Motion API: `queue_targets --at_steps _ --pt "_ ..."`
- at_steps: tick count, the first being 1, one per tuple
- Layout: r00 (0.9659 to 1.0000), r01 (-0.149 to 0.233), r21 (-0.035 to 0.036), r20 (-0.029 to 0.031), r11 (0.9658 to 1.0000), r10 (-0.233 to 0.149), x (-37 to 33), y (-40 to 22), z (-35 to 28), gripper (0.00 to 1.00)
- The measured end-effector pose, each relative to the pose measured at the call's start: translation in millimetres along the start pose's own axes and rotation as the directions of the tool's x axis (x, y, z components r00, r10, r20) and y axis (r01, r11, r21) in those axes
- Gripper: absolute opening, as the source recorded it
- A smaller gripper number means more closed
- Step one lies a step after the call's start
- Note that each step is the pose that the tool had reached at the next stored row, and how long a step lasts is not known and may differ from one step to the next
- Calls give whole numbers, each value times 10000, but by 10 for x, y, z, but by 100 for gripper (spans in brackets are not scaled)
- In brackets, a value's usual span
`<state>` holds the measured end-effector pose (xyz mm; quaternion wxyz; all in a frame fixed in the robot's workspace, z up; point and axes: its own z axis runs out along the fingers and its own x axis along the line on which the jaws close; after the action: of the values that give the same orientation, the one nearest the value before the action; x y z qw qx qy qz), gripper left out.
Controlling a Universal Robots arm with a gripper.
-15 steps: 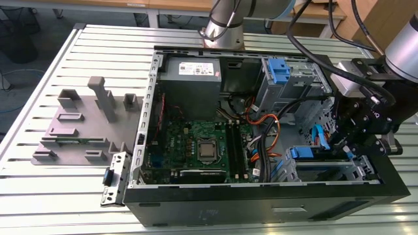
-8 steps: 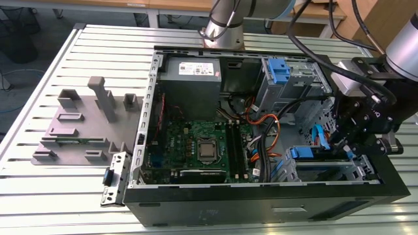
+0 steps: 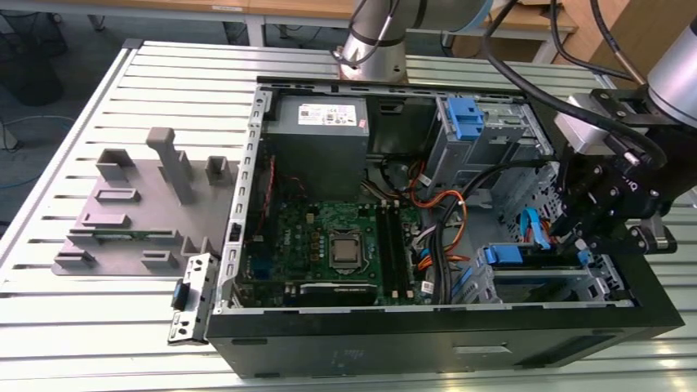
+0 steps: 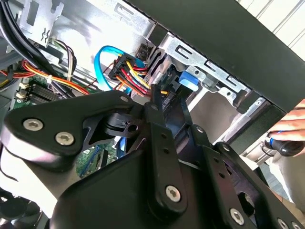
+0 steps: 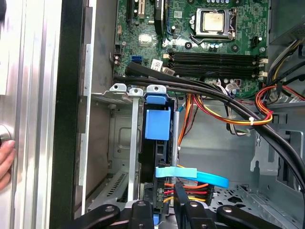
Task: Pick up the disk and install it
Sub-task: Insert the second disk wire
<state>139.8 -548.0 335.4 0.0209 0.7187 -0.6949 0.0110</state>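
Inside the drive cage at the case's front corner, disk [image 5: 157, 143] seated edge-up in its slot, blue carrier tab uppermost, cables plugged at its end. Risk — bundled power leads [image 5: 233, 114] and blue data cable [image 5: 200, 174] crossing just beside the slot; snagging or a pulled connector likely on any sideways drag. Gripper [image 5: 164, 202] fingers closed narrowly about the disk's connector end — firm hold or mere contact cannot be told.

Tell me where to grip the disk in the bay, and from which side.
Take the disk by its blue carrier edge, pinching across the thin width, coming from the case's open side. It stands on edge in the metal bay, whose walls cover its broad faces. Probably avoid the blue cable near the gripper.
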Motion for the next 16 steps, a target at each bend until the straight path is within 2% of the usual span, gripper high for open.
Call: queue_targets --at_steps 4,8,13,14,15,16 --pt "10000 0 0 -3 10000 0 0 0 -5 31" --pt "10000 0 0 -1 10000 0 2 0 -40 31" --pt "10000 0 0 0 10000 0 2 1 -40 31" --pt "10000 0 0 -1 10000 0 2 0 -40 29" --pt "10000 0 0 -1 10000 0 2 0 -41 23" --pt "10000 0 0 -1 10000 0 2 1 -41 23"
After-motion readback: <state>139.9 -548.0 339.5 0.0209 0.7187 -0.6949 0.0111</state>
